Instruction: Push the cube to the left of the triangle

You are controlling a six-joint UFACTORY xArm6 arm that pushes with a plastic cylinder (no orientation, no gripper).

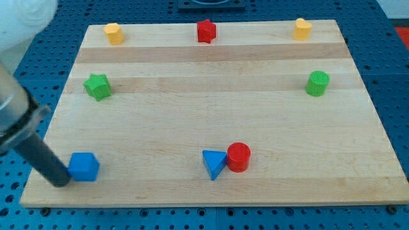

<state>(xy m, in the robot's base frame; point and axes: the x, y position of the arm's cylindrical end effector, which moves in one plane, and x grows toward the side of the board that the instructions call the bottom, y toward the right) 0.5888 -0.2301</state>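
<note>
1. My tip (62, 181) is down on the wooden board (211, 108) in the bottom-left corner of the view. No fingers on this rig, so nothing to open or close, it's just a plain dark rod.
2. The blue cube (84, 167) sits right against my tip, on its right side, looks like touching.
3. Further right of my tip along the bottom: the blue triangle (214, 163), well apart from the cube, with a red cylinder (239, 156) snug against its right side.
4. Above my tip: a green star (97, 86), then a yellow block (114, 32).
5. Way off toward the top and right: a red star (206, 30), another yellow block (302, 29), and a green cylinder (317, 83).
</note>
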